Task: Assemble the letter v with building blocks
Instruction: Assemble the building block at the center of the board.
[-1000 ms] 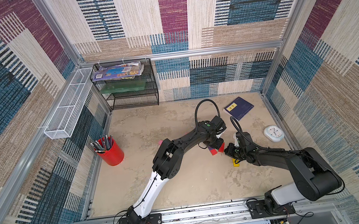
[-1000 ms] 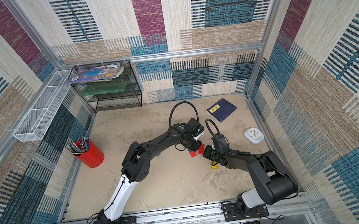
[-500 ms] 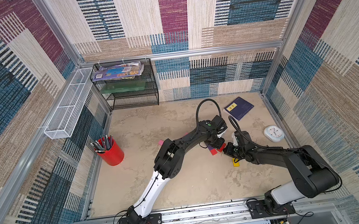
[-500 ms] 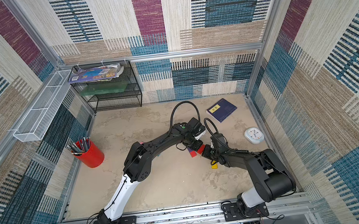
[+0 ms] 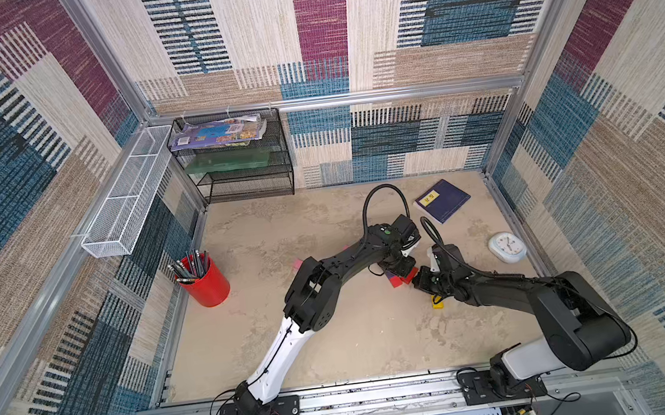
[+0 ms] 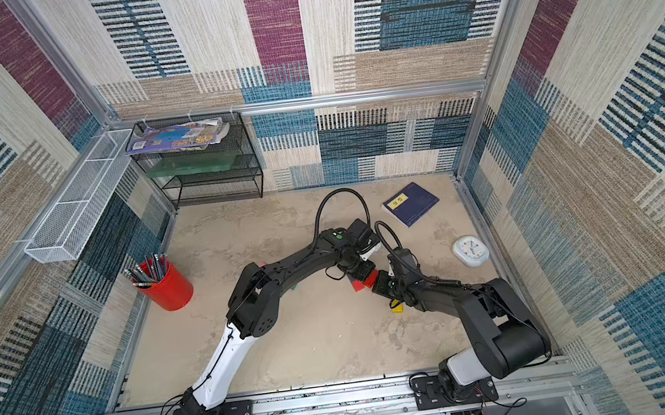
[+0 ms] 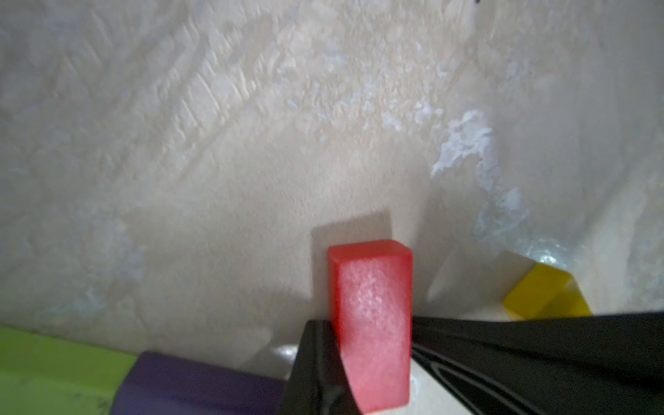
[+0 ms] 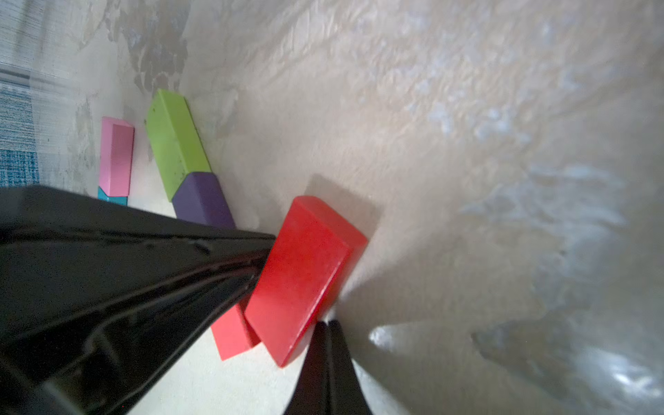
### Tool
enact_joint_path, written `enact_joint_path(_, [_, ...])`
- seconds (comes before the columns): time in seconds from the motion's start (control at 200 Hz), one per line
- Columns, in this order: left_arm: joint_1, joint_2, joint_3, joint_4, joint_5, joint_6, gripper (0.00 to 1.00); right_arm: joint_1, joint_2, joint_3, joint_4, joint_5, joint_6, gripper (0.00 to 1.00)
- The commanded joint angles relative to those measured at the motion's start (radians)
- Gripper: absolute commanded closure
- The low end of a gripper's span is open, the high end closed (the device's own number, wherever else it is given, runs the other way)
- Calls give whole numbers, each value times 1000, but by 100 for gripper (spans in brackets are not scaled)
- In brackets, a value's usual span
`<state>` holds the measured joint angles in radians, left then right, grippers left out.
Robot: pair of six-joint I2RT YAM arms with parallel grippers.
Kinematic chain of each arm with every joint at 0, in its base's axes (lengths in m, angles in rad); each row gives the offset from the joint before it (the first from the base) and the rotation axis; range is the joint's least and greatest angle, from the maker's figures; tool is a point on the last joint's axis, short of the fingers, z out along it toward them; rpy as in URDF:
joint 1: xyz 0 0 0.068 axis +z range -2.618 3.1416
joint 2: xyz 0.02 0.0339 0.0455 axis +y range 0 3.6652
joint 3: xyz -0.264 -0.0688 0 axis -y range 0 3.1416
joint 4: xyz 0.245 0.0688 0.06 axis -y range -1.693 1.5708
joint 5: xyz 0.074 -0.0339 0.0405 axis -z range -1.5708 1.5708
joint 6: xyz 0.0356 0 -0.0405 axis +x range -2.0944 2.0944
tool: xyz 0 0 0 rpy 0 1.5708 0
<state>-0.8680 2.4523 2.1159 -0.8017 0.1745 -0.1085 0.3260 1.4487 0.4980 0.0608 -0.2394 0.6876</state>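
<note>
Two clenched claws crowd one spot. Nearest, the yellow block lies apart. Next, the right gripper presses the tilted red block, which overlaps the coral block, against the left gripper. Beyond, the purple block abuts the lime green block; the pink block lies past them. Risk: released while tilted, the red block likely slides off, and either claw may knock the purple-green row crooked.

right gripper edged the red block toward the coral block.
</note>
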Motion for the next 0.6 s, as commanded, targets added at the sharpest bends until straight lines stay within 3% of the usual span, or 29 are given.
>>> enact_joint_path(0.0, [-3,-2,29,-26,-16,11,95,2,-25,2,-5,6,-10,94])
enact_joint_path(0.095, [3,-28,45,-16,-80,2,93,1,-60,12,-29,14,-13,94])
enact_joint_path(0.185, [13,-94,-24,76,-102,-9,91,-2,-93,27,-62,28,-25,93])
enact_joint_path(0.401, [44,-324,-346,299,-88,-81,92,-20,-131,42,-113,39,-43,92])
enact_joint_path(0.591, [74,-519,-721,468,-37,-197,100,-112,-97,63,-104,12,-89,92])
